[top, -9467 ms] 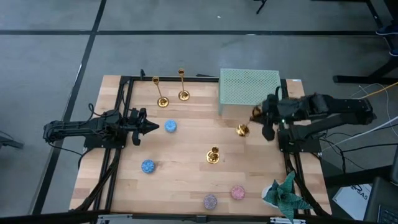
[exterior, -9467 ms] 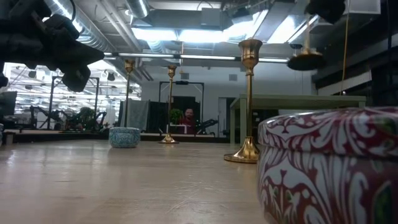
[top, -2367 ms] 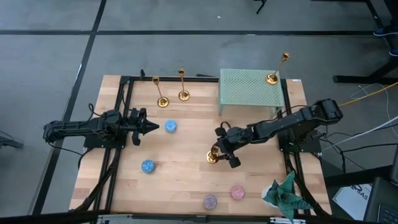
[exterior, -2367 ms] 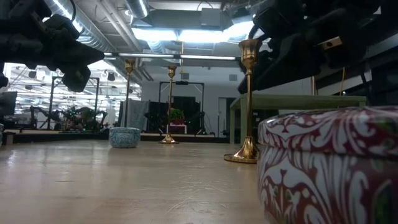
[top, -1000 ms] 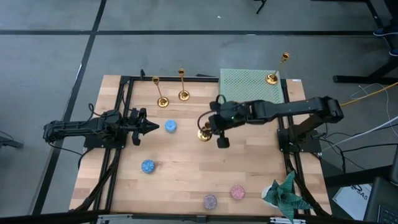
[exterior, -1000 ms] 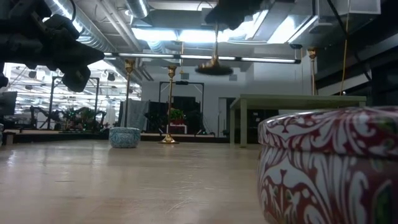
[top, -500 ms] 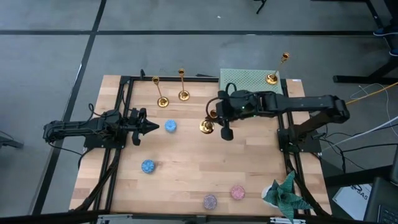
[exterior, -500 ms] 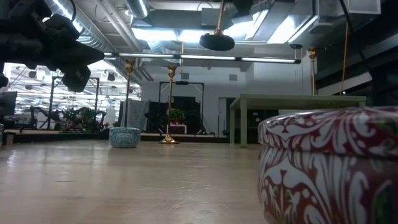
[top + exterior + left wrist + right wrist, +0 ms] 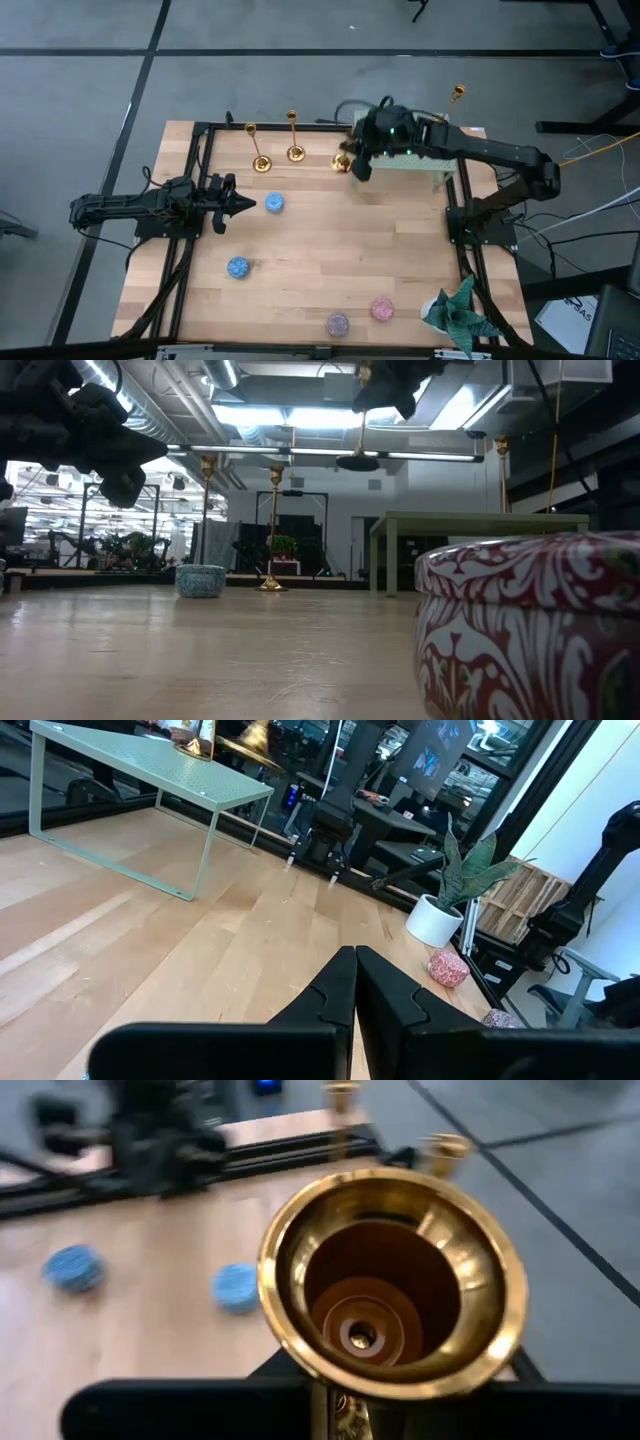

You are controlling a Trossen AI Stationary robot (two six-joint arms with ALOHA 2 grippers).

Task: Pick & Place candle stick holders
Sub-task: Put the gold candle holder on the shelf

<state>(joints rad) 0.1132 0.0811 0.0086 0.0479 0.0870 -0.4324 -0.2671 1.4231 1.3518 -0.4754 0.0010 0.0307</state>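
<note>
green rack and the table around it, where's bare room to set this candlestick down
The right gripper holds a candlestick aloft at the green rack's left edge. One candlestick stands on its far right corner; the arm hides the rest. Bare wood spans mid-table between the blue tins and pink tin. Crowded: the far pair.

Robotics lab: exposed ceiling ducts (image 9: 150, 420)

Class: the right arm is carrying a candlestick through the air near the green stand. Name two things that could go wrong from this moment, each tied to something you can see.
1. The right tool holds the carried candlestick by its thin stem, base hanging free well above the table; a slip would probably drop it.
2. It is close to the two standing candlesticks and the edge of the green stand, where another candlestick stands; a swing might topple one.
</note>
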